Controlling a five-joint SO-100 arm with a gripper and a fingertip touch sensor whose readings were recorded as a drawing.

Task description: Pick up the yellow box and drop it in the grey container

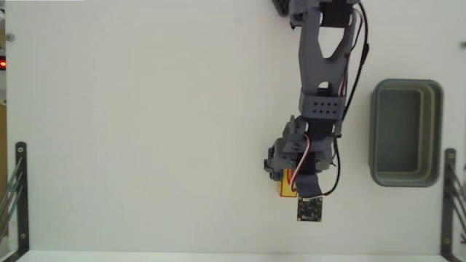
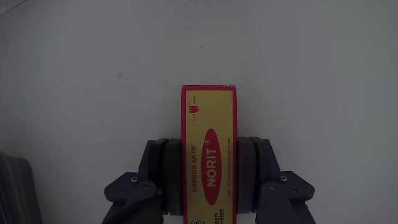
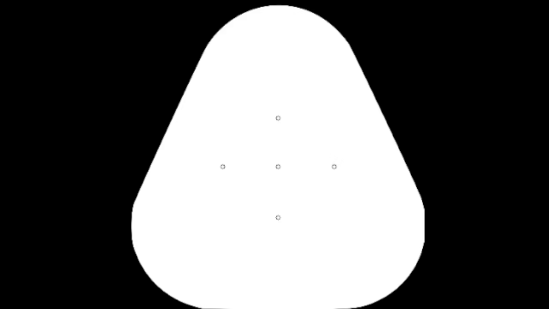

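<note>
Yellow box [image 2: 209,155]: yellow-gold face, red border, red oval with white lettering. My gripper [image 2: 209,177] is dark grey. Grey container [image 1: 405,132], right of fixed view, is grey-green. Table [image 1: 145,131] plain white. Red and black wires on my arm.

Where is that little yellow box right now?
The yellow box sits between the gripper fingers in the wrist view, on the white table, left of the grey container in the fixed view.

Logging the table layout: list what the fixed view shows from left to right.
Black metal bracket at the left edge → grey arm with its gripper clamped on the small yellow-orange box → grey-green rectangular plastic tub → black bracket at the right edge.
</note>
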